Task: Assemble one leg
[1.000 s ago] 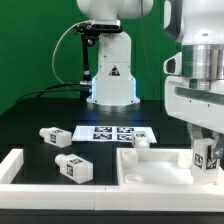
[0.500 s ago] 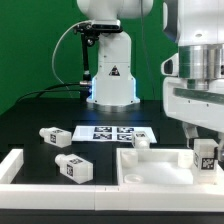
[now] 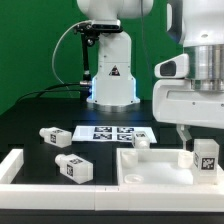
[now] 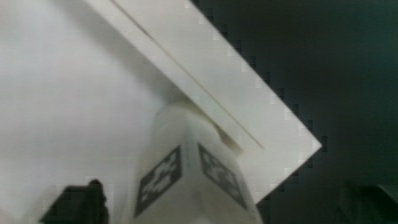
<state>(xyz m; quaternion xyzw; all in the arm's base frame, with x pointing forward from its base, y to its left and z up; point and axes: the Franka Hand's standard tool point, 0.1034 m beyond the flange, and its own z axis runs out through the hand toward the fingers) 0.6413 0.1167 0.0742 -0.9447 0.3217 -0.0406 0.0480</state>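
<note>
The leg stands on the panel; wrist view shows two tags; tool grip unclear.

A tagged leg stands upright on the white panel.

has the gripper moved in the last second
Yes. The gripper has shifted only slightly, judged against the flat white marker board, releasing the small white tagged leg.

Four legs show in the exterior view: one at left, one lower left, one at centre, one at right (tag facing out). One panel, one marker board.
</note>
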